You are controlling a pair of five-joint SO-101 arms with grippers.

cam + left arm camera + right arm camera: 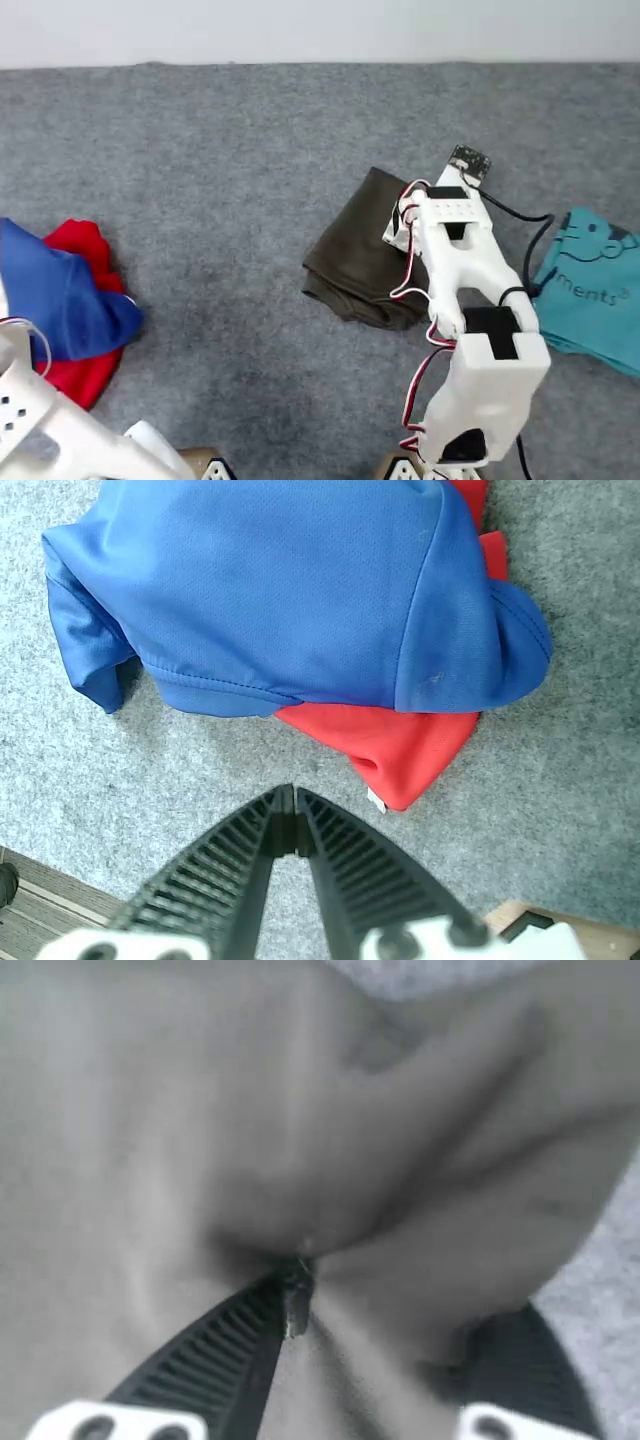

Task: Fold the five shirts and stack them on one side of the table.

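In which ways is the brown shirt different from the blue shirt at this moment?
The brown shirt lies straight on the grey table; the blue shirt lies on a red shirt. The brown shirt is near the middle, the blue shirt at the high view's left edge. The right arm is down on the brown shirt; the left gripper hangs apart from the blue shirt. Both are bunched up.

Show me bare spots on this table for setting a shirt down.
Widest: mid-table, between the blue shirt and the brown shirt. The far strip by the wall too. Crowded on the right: right arm, brown shirt, teal shirt.
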